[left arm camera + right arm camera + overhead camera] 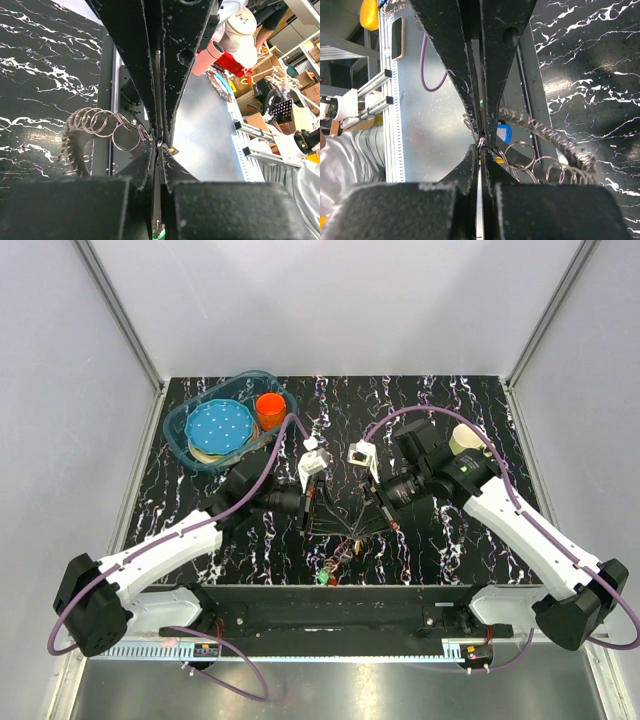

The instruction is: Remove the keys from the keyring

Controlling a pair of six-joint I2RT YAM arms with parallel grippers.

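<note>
The keyring (pixel 345 520) hangs stretched between my two grippers above the black marbled table (pixel 200 440), with the silvery keys (pixel 350 530) fanned under it. My left gripper (pixel 308 512) is shut on the thin ring wire (pixel 159 145); several small split rings (pixel 107 127) and toothed keys (pixel 70 150) hang to its left. My right gripper (pixel 380 508) is shut on the same ring wire (pixel 482 146); small rings (pixel 535 162), a row of keys (pixel 555 140) and a blue piece (pixel 504 134) sit to its right. A green piece (pixel 323 577) and a brass-orange piece (pixel 346 548) hang low near the front edge.
A clear blue tub (pixel 190 445) at the back left holds a blue dotted plate (pixel 218 427) and an orange cup (pixel 270 408). White walls enclose the table on three sides. The black base rail (pixel 330 600) runs along the near edge.
</note>
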